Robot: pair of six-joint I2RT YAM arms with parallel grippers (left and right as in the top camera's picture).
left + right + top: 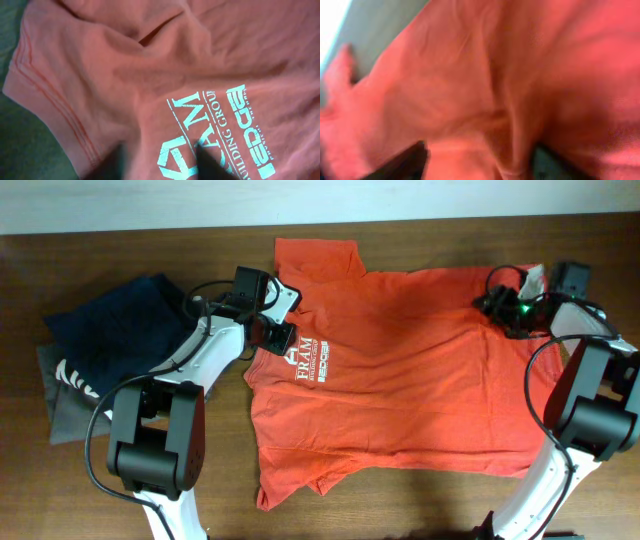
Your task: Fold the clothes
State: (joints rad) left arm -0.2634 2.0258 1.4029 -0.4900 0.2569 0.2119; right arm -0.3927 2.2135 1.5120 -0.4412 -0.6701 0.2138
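Brown wood table (pixel 430 510) carries everything. Across its middle lies the orange-red T-shirt (pixel 400 400), spread flat, probably so that a first fold can start. A navy garment (pixel 120 330) and a grey garment (pixel 70 415) are heaped at the frame's left, out of the way. The left gripper (pixel 275 340) presses beside the white logo (pixel 320 365), jaws apart over flat cloth. The right gripper (pixel 500 305) is at the upper right by the hem. Cloth ridges between its jaws, but blur hides whether they grip.

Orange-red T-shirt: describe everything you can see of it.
The T-shirt, a soft cotton-looking knit, lies spread and wrinkled on the wooden table, with white logo text face up near its left edge. The left gripper rests by the logo; the right gripper sits on bunched fabric at its far right corner.
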